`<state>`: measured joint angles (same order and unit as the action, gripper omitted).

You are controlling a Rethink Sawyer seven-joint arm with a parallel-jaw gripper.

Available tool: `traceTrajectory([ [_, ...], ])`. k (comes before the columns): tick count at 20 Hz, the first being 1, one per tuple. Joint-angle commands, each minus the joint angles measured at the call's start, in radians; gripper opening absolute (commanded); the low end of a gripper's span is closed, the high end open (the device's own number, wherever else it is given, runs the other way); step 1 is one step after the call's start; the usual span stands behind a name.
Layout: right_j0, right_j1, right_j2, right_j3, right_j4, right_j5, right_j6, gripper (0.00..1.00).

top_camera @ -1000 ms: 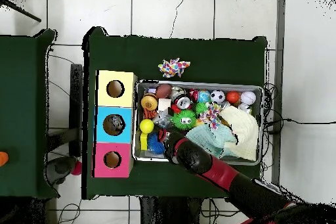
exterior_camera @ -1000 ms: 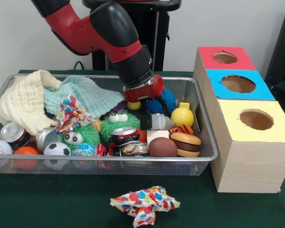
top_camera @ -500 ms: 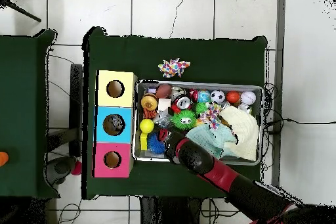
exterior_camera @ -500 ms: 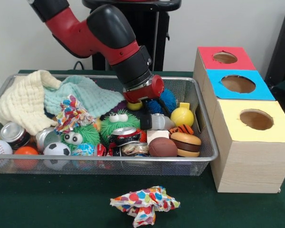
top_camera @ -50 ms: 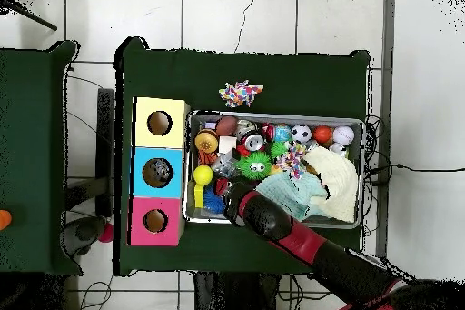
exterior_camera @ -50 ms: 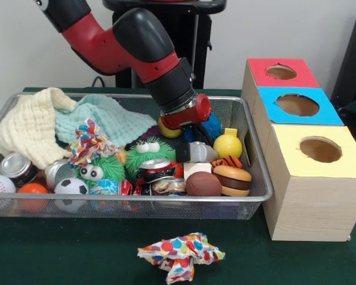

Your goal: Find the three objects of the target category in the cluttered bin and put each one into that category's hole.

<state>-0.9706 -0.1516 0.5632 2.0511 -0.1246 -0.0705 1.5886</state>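
While the mesh bin [exterior_camera @ -50 ms: 258, 190] holds, from its left end, a cream cloth [exterior_camera @ -50 ms: 29, 127] and a teal cloth [exterior_camera @ -50 ms: 101, 119] over cans and balls, then two green fuzzy toys [exterior_camera @ -50 ms: 145, 155], a toy burger [exterior_camera @ -50 ms: 230, 179] and a yellow round toy [exterior_camera @ -50 ms: 227, 144], the arm's red wrist [exterior_camera @ -50 ms: 187, 111] sits low over the back middle, so whether the jaws are apart or together cannot be told. A small yellow ball [exterior_camera @ -50 ms: 166, 130] lies just below and left of that wrist, a blue spiky toy [exterior_camera @ -50 ms: 209, 126] just right of it. Further right stand the three boxes, their red hole and yellow hole [exterior_camera @ -50 ms: 320, 149] showing nothing inside, the blue hole something grey, and a patterned cloth [exterior_camera @ -50 ms: 181, 254] lies on the counter [exterior_camera @ -50 ms: 59, 255].
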Motion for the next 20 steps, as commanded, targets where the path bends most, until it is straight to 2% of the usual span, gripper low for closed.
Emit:
traceTrajectory([
  [1,0.055,0.044,0.086,-0.029,0.052,0.075,0.185,0.00],
  [7,0.066,0.019,0.081,-0.030,0.064,0.104,0.181,0.00],
  [8,0.069,0.015,0.079,-0.029,0.064,0.110,0.178,1.00],
  [20,0.088,-0.022,0.081,-0.023,0.077,0.123,0.174,1.00],
])
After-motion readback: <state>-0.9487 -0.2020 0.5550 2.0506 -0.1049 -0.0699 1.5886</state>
